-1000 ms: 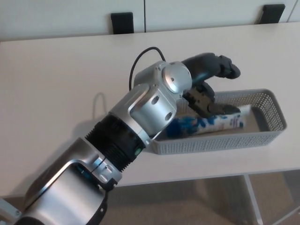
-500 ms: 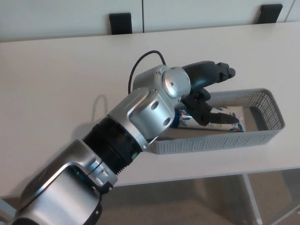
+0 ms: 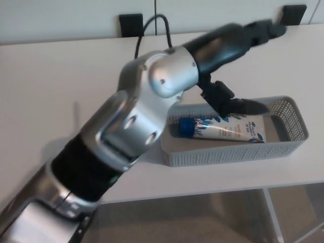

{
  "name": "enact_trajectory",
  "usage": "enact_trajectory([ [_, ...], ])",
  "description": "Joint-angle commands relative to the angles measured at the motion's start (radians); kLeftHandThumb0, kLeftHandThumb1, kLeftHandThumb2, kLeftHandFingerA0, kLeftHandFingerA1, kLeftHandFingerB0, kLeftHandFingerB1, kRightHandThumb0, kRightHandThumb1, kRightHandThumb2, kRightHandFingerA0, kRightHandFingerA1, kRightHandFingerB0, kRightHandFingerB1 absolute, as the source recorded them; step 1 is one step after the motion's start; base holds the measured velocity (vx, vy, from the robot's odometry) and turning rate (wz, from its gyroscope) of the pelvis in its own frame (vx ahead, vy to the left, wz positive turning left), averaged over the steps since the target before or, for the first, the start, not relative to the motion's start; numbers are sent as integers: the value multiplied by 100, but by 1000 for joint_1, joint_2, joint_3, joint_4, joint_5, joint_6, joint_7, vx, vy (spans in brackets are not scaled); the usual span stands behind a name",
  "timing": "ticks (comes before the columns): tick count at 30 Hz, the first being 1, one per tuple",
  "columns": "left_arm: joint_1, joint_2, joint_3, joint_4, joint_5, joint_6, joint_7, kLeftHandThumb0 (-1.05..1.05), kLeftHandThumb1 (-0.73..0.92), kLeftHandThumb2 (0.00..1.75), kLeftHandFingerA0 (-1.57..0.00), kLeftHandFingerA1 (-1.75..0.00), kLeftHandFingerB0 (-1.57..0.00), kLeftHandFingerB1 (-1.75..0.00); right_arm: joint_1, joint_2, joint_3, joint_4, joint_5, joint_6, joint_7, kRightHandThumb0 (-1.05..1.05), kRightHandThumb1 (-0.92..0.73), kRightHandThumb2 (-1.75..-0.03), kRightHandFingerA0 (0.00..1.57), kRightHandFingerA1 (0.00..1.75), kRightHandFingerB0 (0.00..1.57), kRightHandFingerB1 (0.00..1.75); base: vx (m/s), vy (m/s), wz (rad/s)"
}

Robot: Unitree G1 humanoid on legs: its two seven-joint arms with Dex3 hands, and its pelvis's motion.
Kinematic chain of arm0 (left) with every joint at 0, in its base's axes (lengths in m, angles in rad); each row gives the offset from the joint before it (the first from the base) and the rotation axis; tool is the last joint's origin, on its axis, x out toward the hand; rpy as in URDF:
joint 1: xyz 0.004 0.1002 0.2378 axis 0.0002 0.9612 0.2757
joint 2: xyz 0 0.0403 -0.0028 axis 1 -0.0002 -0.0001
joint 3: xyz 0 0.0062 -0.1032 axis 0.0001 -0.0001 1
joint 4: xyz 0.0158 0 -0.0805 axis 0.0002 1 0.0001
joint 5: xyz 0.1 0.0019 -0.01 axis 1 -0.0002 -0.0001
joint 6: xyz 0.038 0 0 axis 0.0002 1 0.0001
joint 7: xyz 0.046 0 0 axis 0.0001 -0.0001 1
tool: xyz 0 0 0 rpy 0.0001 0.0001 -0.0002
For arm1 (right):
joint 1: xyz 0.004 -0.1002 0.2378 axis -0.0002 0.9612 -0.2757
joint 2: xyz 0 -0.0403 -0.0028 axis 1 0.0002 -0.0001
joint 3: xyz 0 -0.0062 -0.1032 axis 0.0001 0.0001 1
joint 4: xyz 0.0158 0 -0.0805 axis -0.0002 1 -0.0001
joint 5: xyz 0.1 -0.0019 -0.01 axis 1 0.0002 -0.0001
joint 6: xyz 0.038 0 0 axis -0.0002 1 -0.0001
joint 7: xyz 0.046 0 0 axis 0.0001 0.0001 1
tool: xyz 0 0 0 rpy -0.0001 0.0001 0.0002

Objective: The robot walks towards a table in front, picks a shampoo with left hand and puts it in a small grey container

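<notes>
Head view: the shampoo [image 3: 228, 129] is laid flat inside the container [image 3: 233, 154] on the table [image 3: 61, 76]. The left hand [image 3: 225, 50] is spread open just above, empty. The container could be caught by the low thumb [image 3: 238, 104] and dragged on withdrawal.

A shampoo tube is lying in a container at the table's right front.

The container [image 3: 228, 154] is sitting on the table [image 3: 61, 76] toward the right, close to the near edge, with its long side running along that edge. The shampoo tube [image 3: 230, 129] is lying flat inside it, lengthwise, its cap end pointing left. The left arm is stretching in from the lower left, passing over the container's left end. The left hand [image 3: 220, 61] is hanging above the container, one finger over the tube and another pointing toward the far edge. Behind that edge two blocks are standing, one [image 3: 131, 23] left of centre and one [image 3: 293, 12] far right. A table leg [image 3: 272, 212] is showing below the container's right end.
</notes>
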Motion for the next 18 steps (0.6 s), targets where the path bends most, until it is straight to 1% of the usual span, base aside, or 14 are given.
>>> enact_trajectory([
  [1,266,154,191,-602,-37,6,-54,-30,20,83,-9,-53,-9,-51,28,-18,-3,1,4,-2,-2,-34,-60,-75,59,54,47,48,0,0,0],
  [3,348,177,238,-705,-60,16,-71,-29,21,84,-9,-53,-9,-51,40,-17,0,1,1,-3,-6,-34,-61,-75,61,54,47,48,0,0,0],
  [4,408,182,278,-763,-81,15,-81,-53,45,54,-28,-32,-29,-31,41,-16,-1,2,3,1,0,-22,-69,-60,63,45,50,39,0,0,0],
  [5,481,188,328,-835,-106,13,-93,-53,45,54,-28,-32,-29,-31,42,-16,-4,4,7,7,6,-22,-69,-60,63,45,50,39,0,0,0],
  [6,546,188,369,-877,-132,-7,-100,-51,45,54,-31,-34,-31,-30,41,-16,-1,5,4,6,9,-20,-70,-60,64,46,50,39,0,0,0],
  [7,710,185,474,-890,-240,-124,-119,-52,45,54,-34,-36,-31,-31,48,-23,2,13,2,-25,24,-21,-72,-61,63,48,49,40,0,0,0],
  [8,775,185,515,-891,-285,-174,-125,-52,45,54,-34,-36,-31,-31,52,-26,2,16,2,-38,30,-21,-72,-61,63,48,49,40,0,0,0],
  [11,1039,229,627,-891,-461,-333,-147,-55,45,54,-30,-35,-29,-30,64,-14,2,32,2,-36,24,-23,-69,-60,62,49,49,41,0,0,0],
  [13,1279,231,729,-891,-566,-492,-184,-58,45,55,-31,-35,-28,-30,69,-6,-1,34,5,-27,17,-23,-70,-60,62,48,48,41,0,0,0],
  [14,1436,204,821,-891,-658,-562,-246,-54,43,54,-31,-35,-29,-30,71,-2,-7,40,11,-23,18,-21,-71,-60,63,48,49,41,0,0,0],
  [15,1506,179,872,-891,-691,-601,-283,-57,46,55,-34,-35,-30,-31,71,0,-10,43,14,-21,18,-21,-72,-61,63,48,49,41,0,0,0],
  [16,1528,161,897,-891,-693,-628,-301,-57,46,55,-34,-35,-30,-31,70,1,-10,44,14,-21,16,-21,-72,-61,63,48,49,41,0,0,0],
  [17,1572,127,960,-891,-743,-606,-369,-56,45,55,-32,-34,-29,-30,68,1,-11,47,15,-17,16,-22,-71,-60,63,48,49,40,0,0,0],
  [18,1620,93,1036,-876,-796,-610,-441,-60,38,74,-31,-44,-26,-40,64,1,-11,47,14,-15,16,-22,-71,-60,63,48,50,41,0,0,0],
])
